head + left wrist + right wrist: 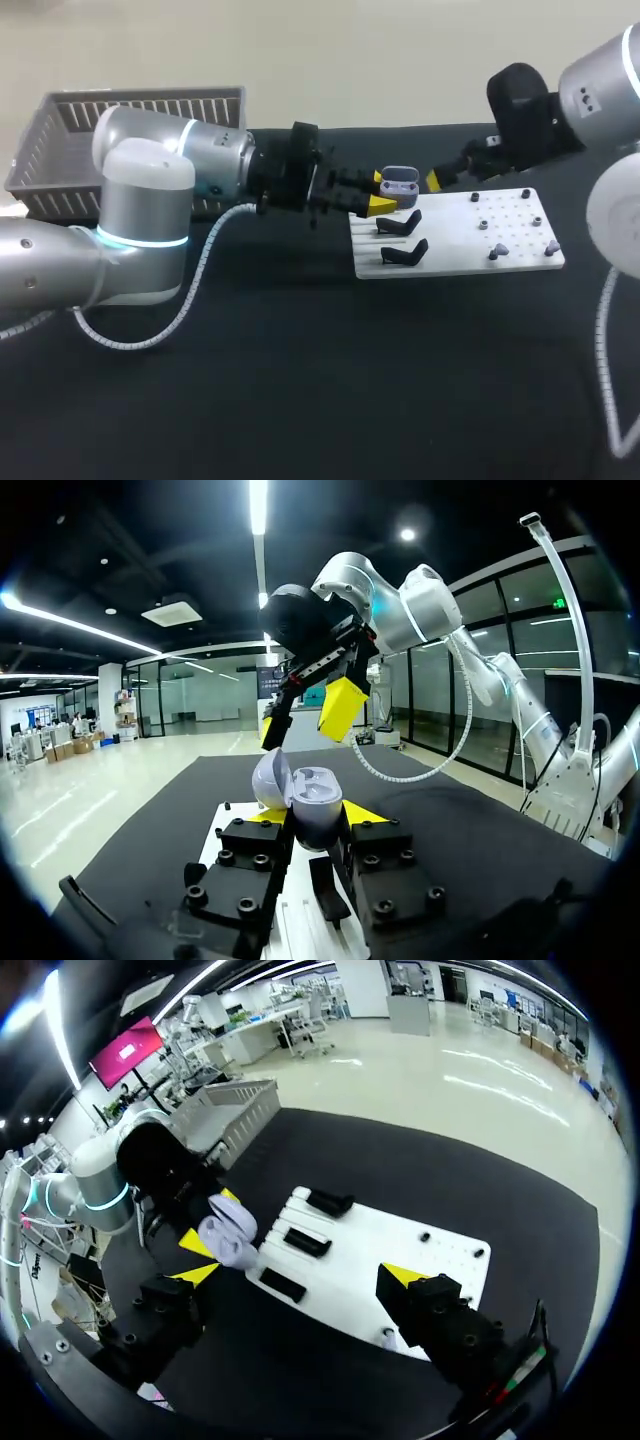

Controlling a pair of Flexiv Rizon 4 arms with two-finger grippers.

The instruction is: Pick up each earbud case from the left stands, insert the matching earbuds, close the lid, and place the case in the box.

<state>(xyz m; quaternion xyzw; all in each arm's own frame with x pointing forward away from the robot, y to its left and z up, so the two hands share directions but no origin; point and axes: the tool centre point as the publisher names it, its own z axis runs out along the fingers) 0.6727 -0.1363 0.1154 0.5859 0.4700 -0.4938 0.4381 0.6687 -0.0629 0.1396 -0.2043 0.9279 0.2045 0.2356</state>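
Note:
A lavender earbud case (400, 181) with its lid standing open is held just above the far left corner of the white board (455, 240). My left gripper (381, 194) is shut on it from both sides. In the left wrist view the case (305, 802) sits between the yellow tips of my left gripper (315, 816), lid tilted back. My right gripper (433, 181) hangs open just beyond the case, seen ahead and above as the right gripper (308, 712). In the right wrist view my right gripper (300, 1275) stands wide open over the board, the case (230, 1230) off to one side. Small earbuds (497, 250) lie on the board's right half.
Black stands (398, 222) (405, 253) sit on the board's left part; the right wrist view shows three stands (307, 1241). A grey slatted basket (140, 125) stands at the far left of the table. Black tabletop lies in front of the board.

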